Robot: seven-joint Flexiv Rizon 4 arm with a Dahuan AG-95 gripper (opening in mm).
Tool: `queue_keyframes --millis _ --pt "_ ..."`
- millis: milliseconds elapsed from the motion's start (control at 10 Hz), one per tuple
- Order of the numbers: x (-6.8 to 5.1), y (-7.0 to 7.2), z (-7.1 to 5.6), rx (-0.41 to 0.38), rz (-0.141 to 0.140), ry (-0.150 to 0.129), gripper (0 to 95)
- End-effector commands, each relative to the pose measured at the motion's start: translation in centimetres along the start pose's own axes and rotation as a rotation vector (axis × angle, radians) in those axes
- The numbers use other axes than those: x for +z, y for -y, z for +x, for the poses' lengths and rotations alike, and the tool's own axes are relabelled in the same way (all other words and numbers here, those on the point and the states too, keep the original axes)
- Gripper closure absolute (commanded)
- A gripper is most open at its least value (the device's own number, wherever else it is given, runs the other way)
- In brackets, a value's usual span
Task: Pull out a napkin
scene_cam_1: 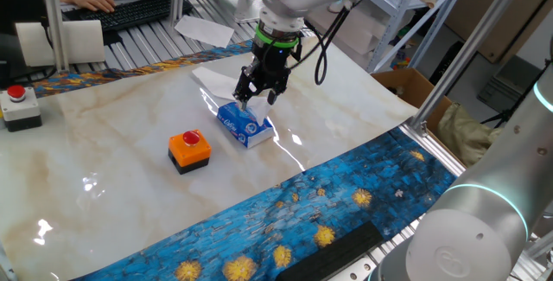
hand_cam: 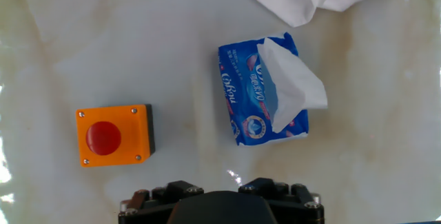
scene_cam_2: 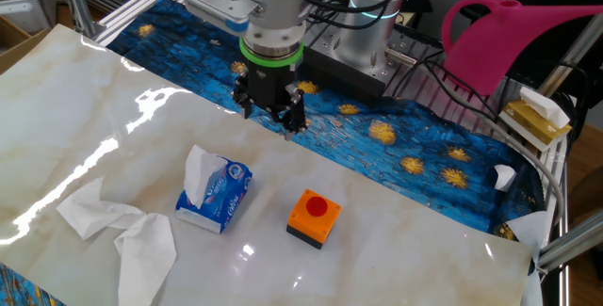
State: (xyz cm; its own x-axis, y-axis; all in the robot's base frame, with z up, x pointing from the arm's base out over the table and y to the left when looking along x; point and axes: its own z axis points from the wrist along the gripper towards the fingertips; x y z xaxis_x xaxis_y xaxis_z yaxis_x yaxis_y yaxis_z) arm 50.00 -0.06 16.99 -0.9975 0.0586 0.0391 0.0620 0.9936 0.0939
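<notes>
End effector (scene_cam_2: pixel 270 108) hangs upright above the marble table (scene_cam_2: pixel 396 221) — empty, finger gap unclear — beside napkin (scene_cam_2: pixel 199 173).

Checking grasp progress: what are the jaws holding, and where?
Nothing. The gripper hangs above the table, apart from the napkin sticking out of the blue carton.

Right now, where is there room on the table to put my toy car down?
Bare marble lies on the far side of the orange button box from the blue tissue pack, toward the starry cloth. It is crowded by the pack, where loose tissues lie.
</notes>
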Motion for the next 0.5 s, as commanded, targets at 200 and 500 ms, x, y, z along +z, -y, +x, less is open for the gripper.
queue_keyframes --millis 200,500 --pt "-0.01 -0.05 0.02 0.155 -0.264 -0.1 95.0" --pt "-0.01 -0.06 0.02 0.158 -0.286 -0.104 95.0"
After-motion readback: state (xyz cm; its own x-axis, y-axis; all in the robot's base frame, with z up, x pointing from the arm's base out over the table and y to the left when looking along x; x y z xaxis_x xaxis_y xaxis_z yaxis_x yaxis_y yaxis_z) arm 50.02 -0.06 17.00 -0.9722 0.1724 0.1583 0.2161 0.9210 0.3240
